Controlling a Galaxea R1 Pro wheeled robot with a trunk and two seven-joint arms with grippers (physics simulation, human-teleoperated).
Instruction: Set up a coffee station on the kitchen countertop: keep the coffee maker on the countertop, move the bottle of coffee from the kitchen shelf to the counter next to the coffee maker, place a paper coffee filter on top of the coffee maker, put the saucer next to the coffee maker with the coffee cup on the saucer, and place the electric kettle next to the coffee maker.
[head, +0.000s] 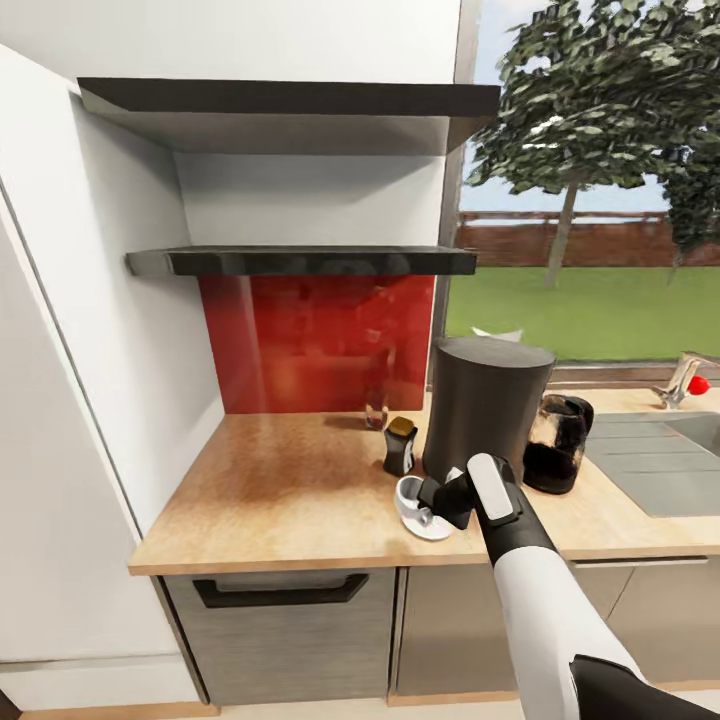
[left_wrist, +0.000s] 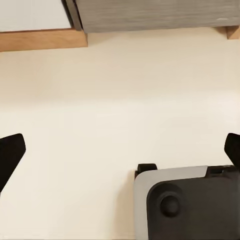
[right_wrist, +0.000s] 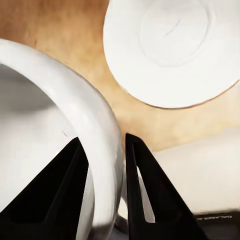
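On the wooden countertop (head: 290, 490) stands the tall dark coffee maker (head: 487, 410). The dark electric kettle (head: 556, 442) is at its right and the small bottle of coffee (head: 400, 446) at its left. My right gripper (head: 432, 497) is shut on the wall of the white coffee cup (head: 407, 497), which is tilted in front of the coffee maker. In the right wrist view one finger (right_wrist: 65, 190) is inside the cup (right_wrist: 45, 125) and the other outside. The white saucer (right_wrist: 175, 50) lies just in front of the cup, near the counter's front edge (head: 432, 527). My left gripper (left_wrist: 120, 150) hangs open over the floor.
A small glass jar (head: 376, 405) stands by the red backsplash. Two dark shelves (head: 300, 262) hang above the counter. A sink (head: 690, 430) with a faucet (head: 680, 380) lies at the right. A white wall panel (head: 90, 400) bounds the left. The left wrist view shows the robot's base (left_wrist: 185, 205).
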